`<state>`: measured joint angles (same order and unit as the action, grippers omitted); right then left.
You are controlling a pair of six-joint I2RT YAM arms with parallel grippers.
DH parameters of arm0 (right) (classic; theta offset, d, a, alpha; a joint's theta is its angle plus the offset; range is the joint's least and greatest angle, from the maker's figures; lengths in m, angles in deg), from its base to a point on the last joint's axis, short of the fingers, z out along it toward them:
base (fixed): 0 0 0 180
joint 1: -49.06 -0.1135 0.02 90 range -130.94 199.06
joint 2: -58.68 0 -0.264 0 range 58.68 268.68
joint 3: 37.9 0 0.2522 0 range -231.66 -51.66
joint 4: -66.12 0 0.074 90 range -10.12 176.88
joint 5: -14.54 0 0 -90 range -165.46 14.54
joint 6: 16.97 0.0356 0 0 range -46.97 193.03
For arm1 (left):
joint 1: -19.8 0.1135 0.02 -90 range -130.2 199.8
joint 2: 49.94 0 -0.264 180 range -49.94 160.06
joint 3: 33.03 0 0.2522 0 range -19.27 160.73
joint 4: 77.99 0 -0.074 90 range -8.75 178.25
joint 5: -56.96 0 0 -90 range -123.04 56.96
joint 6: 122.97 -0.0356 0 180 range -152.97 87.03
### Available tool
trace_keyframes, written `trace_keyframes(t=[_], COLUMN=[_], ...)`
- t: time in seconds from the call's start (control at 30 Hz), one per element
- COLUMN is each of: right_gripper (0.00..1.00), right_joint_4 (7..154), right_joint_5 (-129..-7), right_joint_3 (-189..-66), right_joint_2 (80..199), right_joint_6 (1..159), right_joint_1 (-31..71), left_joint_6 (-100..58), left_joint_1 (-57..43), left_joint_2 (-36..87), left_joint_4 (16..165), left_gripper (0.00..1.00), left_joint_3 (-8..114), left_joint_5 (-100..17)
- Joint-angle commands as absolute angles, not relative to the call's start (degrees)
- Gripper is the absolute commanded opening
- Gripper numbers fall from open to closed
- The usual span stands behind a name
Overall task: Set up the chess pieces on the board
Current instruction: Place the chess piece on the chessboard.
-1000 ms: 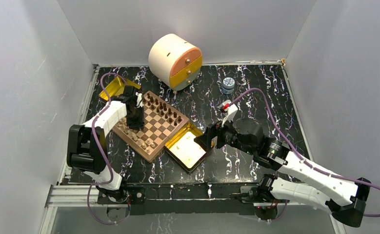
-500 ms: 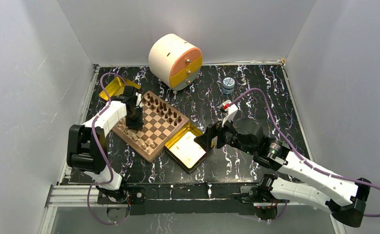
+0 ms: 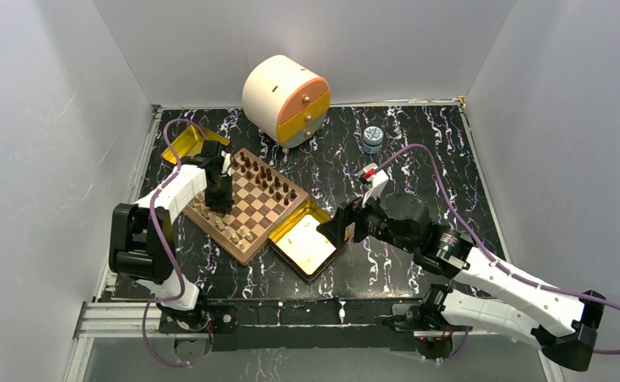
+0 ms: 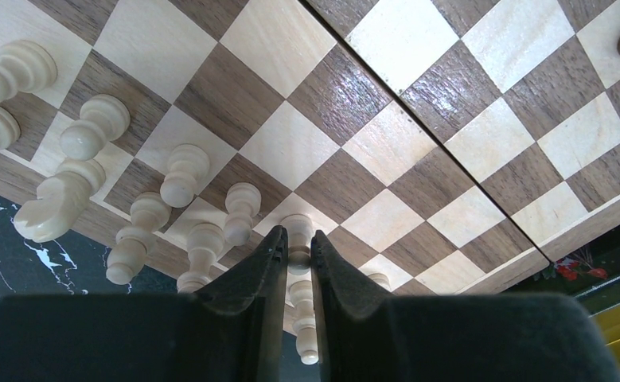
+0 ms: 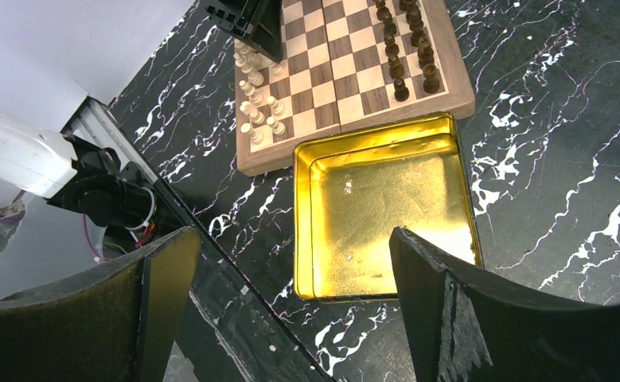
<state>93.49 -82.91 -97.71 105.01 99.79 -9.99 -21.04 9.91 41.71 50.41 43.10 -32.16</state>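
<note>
The board [image 3: 260, 208] lies left of centre. Dark chess pieces [image 3: 271, 179] line its far side and light tan ones [image 3: 228, 228] its near side. My left gripper [image 3: 219, 199] hangs over the board's left corner. In the left wrist view its black fingers [image 4: 267, 263] press close on either side of a light tan pawn [image 4: 297, 253] that stands one row in from the edge, beside other light pieces [image 4: 181, 177]. My right gripper [image 5: 286, 239] is wide open and holds nothing, above the gold tin [image 5: 386, 207]. The board [image 5: 346, 72] lies beyond it.
The open gold tin [image 3: 310, 243] touches the board's right corner. A second gold tin [image 3: 185, 143] lies at the far left. A round cream and orange drawer box [image 3: 285, 99] and a small jar [image 3: 372, 139] stand at the back.
The left gripper's jaws have drawn in around the light pawn while the arm stayed almost still. The right arm has not moved.
</note>
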Motion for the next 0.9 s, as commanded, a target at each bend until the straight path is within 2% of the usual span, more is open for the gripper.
trace_keyframes(t=[0.0,0.5,0.87], right_gripper=[0.99,0.99,0.99], right_joint_4=[91.22,91.01,91.5], right_joint_5=[-83.89,-83.82,-84.07], right_joint_3=[-97.98,-97.9,-98.33], right_joint_2=[103.95,103.96,104.06], right_joint_6=[99.79,99.83,99.45], right_joint_1=[-10.14,-10.16,-10.16], left_joint_6=[-21.44,-21.21,-19.57], left_joint_1=[9.72,9.75,9.7], left_joint_2=[41.24,40.8,40.99], left_joint_4=[48.75,47.92,49.89], left_gripper=[0.15,0.17,0.21], left_joint_3=[43.71,45.33,53.08], left_joint_5=[-31.78,-31.11,-30.19])
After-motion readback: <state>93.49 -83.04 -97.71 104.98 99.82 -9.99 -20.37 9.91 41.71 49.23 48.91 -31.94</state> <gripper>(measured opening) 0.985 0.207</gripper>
